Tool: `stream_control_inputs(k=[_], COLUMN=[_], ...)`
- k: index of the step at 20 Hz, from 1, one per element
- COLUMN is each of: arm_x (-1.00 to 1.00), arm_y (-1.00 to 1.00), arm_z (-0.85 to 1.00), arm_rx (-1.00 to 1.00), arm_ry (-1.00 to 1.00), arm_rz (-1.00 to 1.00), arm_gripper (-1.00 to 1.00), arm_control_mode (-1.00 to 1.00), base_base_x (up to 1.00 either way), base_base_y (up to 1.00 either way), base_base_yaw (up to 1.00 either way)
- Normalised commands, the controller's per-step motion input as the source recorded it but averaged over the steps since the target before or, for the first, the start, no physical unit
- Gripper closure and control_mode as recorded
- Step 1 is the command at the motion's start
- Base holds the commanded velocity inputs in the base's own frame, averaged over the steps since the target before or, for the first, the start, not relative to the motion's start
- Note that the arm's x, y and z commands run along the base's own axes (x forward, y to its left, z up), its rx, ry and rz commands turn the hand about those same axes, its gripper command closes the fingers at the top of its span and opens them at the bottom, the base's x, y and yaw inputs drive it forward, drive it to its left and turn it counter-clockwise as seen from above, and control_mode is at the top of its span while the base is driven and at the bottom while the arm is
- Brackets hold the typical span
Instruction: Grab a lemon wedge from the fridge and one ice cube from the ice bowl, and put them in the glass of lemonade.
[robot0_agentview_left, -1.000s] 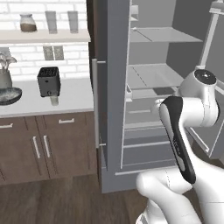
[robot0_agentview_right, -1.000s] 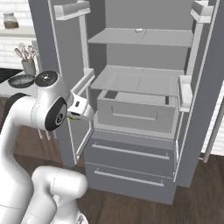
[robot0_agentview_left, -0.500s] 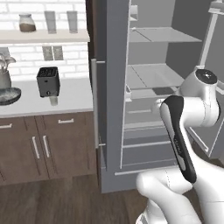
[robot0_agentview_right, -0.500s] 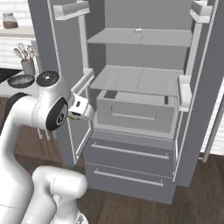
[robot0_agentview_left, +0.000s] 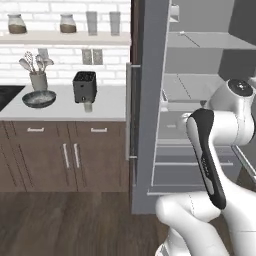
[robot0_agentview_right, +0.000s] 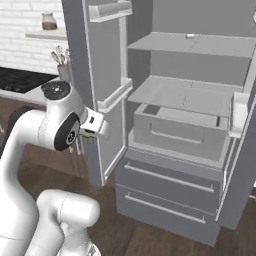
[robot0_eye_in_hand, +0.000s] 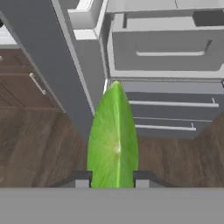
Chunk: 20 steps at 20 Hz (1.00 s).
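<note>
In the hand view my gripper is shut on the lemon wedge, a bright yellow-green wedge standing up between the two dark fingertips. From the right base view the gripper hangs just in front of the fridge's open left door. The fridge stands open, showing its shelves and drawers. On the counter to the left sit the ice bowl and the small glass of lemonade. The ice cube is too small to make out.
A black toaster stands right behind the glass and a grey utensil cup behind the bowl. Two tall glasses and jars line the wall shelf. Dark cabinets run under the counter. Below me is wooden floor.
Both base views have shifted, so the camera moved: counter and fridge now sit further right in the picture. The wedge stays held in the gripper.
</note>
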Motion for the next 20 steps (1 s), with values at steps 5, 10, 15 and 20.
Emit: stream_control_inputs(k=[5,10,15,20], arm_x=[0.0,0.0,0.0,0.0], arm_y=[0.0,0.0,0.0,0.0], arm_z=[0.0,0.0,0.0,0.0], arm_rx=[0.0,0.0,0.0,0.0], arm_ry=[0.0,0.0,0.0,0.0], arm_rz=[0.0,0.0,0.0,0.0], arm_gripper=[1.0,1.0,1.0,1.0], arm_control_mode=[1.0,1.0,1.0,1.0], base_base_x=[-0.08,0.0,0.07,0.52], base_base_y=[-0.05,0.05,0.18,0.09], base_base_yaw=[0.61,0.69,0.7,0.62])
